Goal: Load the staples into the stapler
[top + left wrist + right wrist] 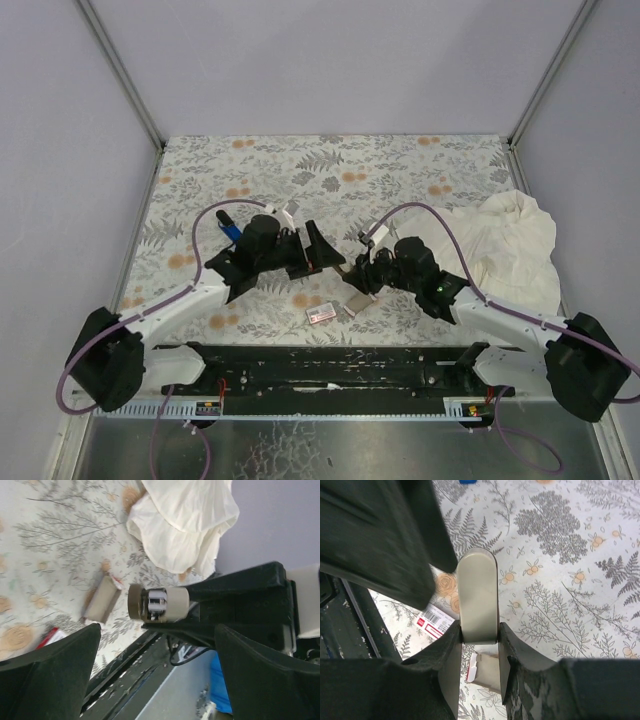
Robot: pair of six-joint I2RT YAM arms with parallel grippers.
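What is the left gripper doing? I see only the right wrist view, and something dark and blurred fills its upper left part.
Observer: In the top view the left gripper is open, with nothing between its fingers. It is close to the right gripper, which is shut on the beige piece.
Operator: Is anything lying to the right of my arm?
Observer: Yes, a crumpled white cloth lies just right of it.
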